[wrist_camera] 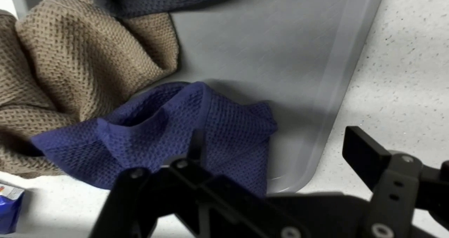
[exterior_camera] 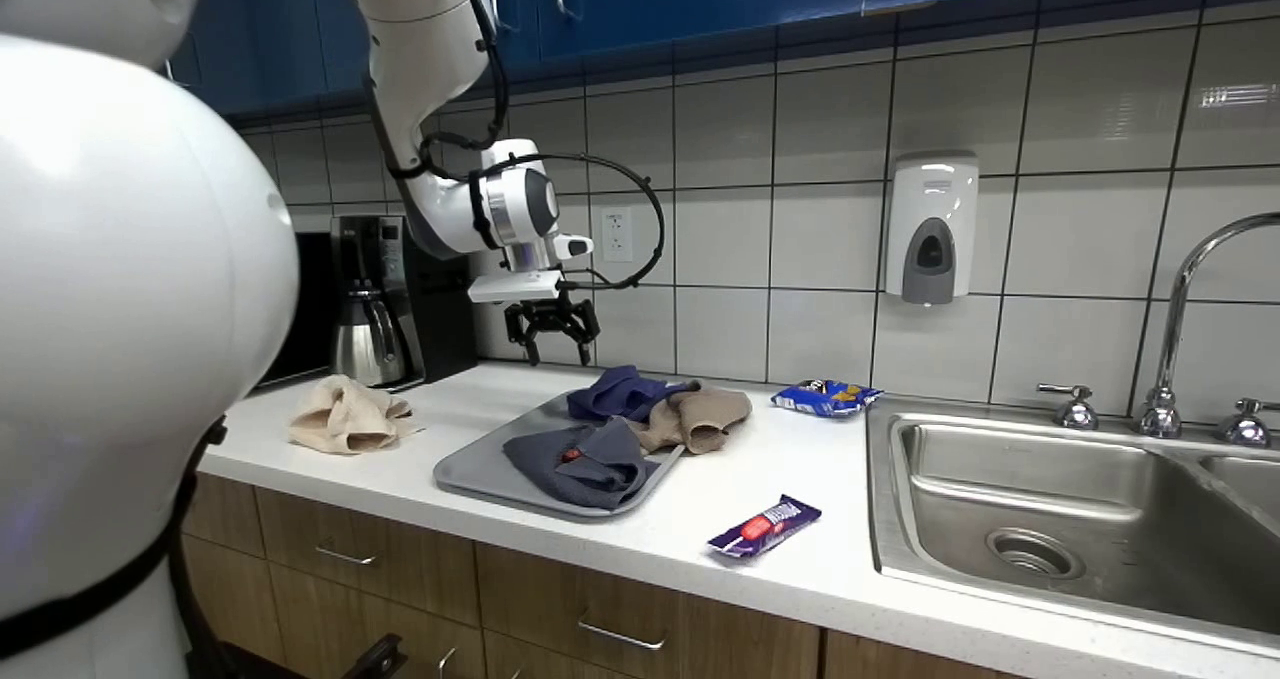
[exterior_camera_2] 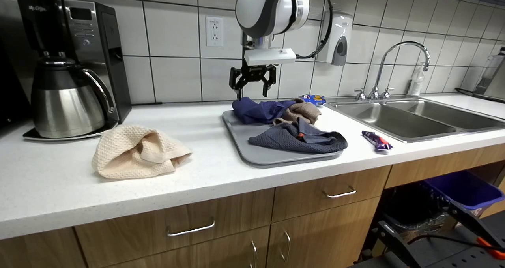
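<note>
Wide apart above a crowded corner

We see the black two-fingered gripper spread wide with nothing in it, above the crumpled navy-blue waffle-weave cloth, which lies at a back corner of the rectangular grey plastic tray.

By our judgement, a straight descent could miss: in the wrist view one finger overlaps the blue cloth, the other the speckled white countertop beyond the tray's rim, so that one might strike counter or rim. The blue cloth also touches the bunched brown textured cloth, so a pinch near there might drag both. Tugging the folded slate-grey cloth could spill the small red object showing in its folds; we cannot tell what it is.

We count four cloths: those three, plus the crumpled cream waffle-weave cloth off the tray. Also one tray, one red object and two packets: the shiny blue plastic packet near the steel sink and the slim purple-and-red packet.
</note>
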Motion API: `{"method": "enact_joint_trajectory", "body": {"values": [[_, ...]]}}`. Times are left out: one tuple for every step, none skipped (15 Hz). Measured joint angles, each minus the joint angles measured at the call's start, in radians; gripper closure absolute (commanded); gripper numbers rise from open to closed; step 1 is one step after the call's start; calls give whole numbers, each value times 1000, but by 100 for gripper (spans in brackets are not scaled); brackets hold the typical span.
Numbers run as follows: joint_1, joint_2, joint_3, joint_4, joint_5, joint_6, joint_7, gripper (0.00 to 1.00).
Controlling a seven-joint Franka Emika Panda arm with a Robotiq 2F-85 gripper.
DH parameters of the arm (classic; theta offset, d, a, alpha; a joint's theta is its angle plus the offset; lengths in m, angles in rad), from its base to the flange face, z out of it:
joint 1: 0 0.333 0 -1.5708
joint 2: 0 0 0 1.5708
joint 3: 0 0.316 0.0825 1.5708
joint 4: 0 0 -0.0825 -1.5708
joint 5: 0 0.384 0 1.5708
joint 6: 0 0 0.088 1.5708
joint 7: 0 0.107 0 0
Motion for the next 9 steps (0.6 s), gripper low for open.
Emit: {"method": "enact_joint_trajectory", "body": {"values": [[-8, 0, 0, -3, 0, 10, -7, 0], [-17, 0, 0, -6, 1, 19, -14, 0], [-25, 0, 0, -8, 1, 26, -19, 0], [-32, 0, 0, -10, 2, 35, -25, 0], [-38, 0, 0, -11, 6, 44, -33, 0], [-44, 0, 0, -13, 10, 53, -40, 0], [-48, 0, 0, -14, 17, 61, -46, 0], [-52, 1, 0, -15, 27, 67, -53, 0], [-56, 1, 1, -15, 39, 73, -57, 0]]}}
